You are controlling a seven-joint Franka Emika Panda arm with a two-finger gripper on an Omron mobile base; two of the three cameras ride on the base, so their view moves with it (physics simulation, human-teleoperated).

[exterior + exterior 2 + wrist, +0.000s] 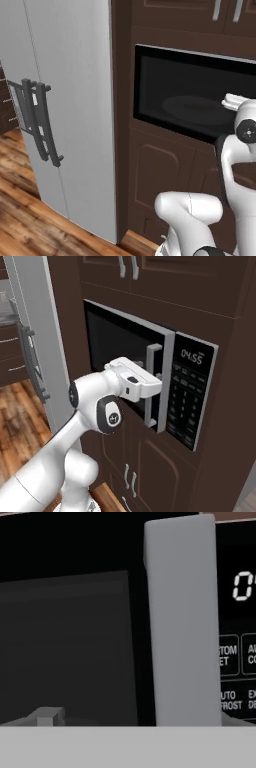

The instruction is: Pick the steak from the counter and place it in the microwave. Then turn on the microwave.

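Observation:
The microwave [125,341] is built into dark brown cabinetry, with a dark glass door and a grey frame. Its keypad [187,401] and lit display [192,357] sit on the right. My gripper [156,386] is open and sits right at the grey vertical door handle [151,356], holding nothing. In the hand view the door handle [182,622] stands very close, with the keypad [237,662] beside it. Through the glass of the microwave [190,95] I make out a round turntable. The steak and the counter are out of view.
A tall grey fridge [65,110] with dark handles [42,120] stands left of the microwave column. Brown cabinet doors [145,471] lie below and more cabinets [150,276] above. Wooden floor [20,210] spreads to the left.

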